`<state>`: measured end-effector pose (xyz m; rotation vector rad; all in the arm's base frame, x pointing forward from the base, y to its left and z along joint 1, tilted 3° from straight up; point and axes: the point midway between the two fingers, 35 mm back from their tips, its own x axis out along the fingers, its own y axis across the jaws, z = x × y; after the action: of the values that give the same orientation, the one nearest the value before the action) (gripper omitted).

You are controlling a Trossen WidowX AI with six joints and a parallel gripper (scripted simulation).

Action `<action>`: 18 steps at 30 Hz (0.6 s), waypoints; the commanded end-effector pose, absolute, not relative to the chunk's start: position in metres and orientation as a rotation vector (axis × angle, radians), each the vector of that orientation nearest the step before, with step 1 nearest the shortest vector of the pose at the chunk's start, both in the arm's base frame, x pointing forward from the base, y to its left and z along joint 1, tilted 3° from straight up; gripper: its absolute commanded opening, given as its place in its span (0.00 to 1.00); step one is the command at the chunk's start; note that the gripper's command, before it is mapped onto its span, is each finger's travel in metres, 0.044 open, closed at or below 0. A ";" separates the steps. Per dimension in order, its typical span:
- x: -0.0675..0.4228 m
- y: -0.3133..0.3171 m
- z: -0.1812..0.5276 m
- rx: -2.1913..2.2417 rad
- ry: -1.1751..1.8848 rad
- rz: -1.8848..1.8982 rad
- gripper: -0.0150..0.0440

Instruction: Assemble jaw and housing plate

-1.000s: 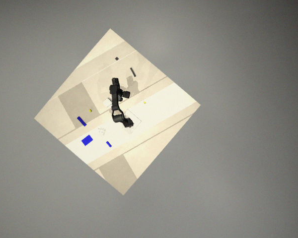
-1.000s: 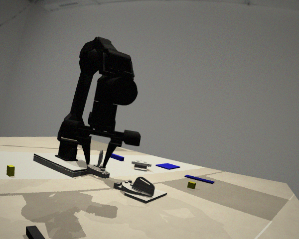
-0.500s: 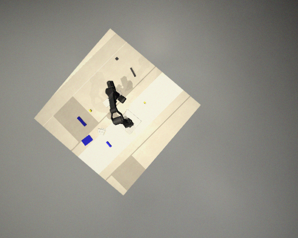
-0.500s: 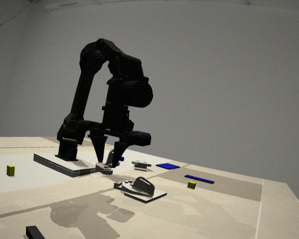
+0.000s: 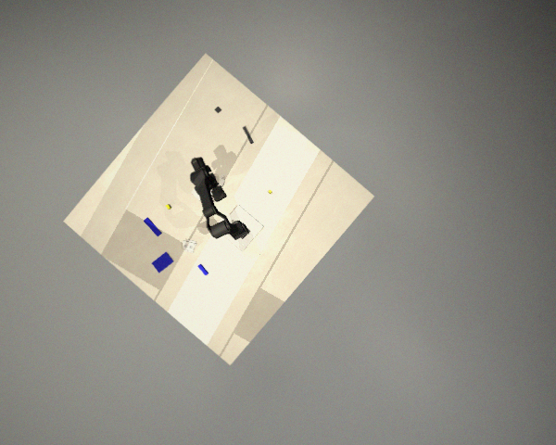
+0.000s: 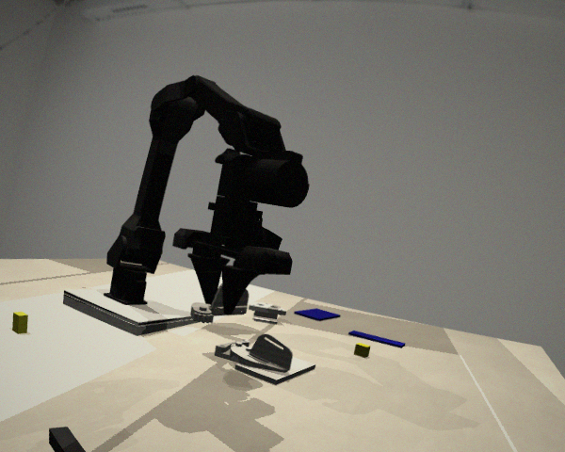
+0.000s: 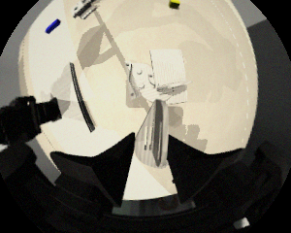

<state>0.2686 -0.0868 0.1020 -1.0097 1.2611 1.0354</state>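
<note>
Exterior view shows us our end effector (image 6: 220, 310) (image 7: 148, 135) clamped on the loose jaw's upright fin (image 6: 238, 300) (image 7: 155, 133) above the desk (image 5: 311, 206) (image 6: 419, 389) (image 7: 213, 58).
</note>
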 end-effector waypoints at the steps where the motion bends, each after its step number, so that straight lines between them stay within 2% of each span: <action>1: 0.266 -0.075 0.104 -0.915 1.312 0.937 0.48; 18: 0.258 -0.035 0.105 -0.560 1.445 0.603 0.48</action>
<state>0.2621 -0.0434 0.1038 -0.6361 1.4198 0.6841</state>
